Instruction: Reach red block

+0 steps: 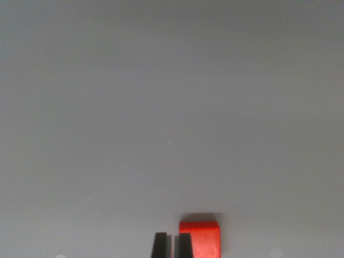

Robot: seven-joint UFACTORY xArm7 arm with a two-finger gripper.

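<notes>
tool (172,245) fingers pressed nearly together, holding nothing | red block (203,239) just beside, wrist view's right | grey surface (161,107)

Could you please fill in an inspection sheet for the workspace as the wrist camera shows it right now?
Surface: plain grey table, bare apart from the block.
Job's things: red block at the bottom edge, partly cut off by the frame.
Clutter: nothing seen.
Grippers: gripper at the bottom edge, fingertips nearly together with a thin gap, nothing between them; the block lies just to the wrist view's right of them.
Cables: nothing seen.
Surroundings: nothing seen beyond the table.
</notes>
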